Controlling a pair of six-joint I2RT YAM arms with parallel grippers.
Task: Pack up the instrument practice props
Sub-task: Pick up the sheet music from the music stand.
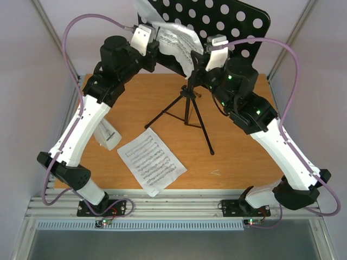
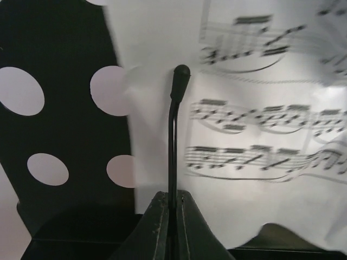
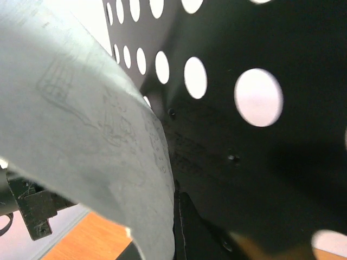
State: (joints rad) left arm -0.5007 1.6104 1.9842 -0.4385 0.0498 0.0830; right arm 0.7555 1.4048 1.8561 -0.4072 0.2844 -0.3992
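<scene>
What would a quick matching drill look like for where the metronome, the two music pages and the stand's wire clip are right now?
Things:
1. metronome
2. flat page
3. curled page
4. wire clip

Places:
A. pinched in the shut left gripper
B. up against the stand's desk
C. on the table, in front of the tripod legs
D. on the table, tucked beside the left arm

Pairs: 1-D, 2-C, 3-B, 4-A
</scene>
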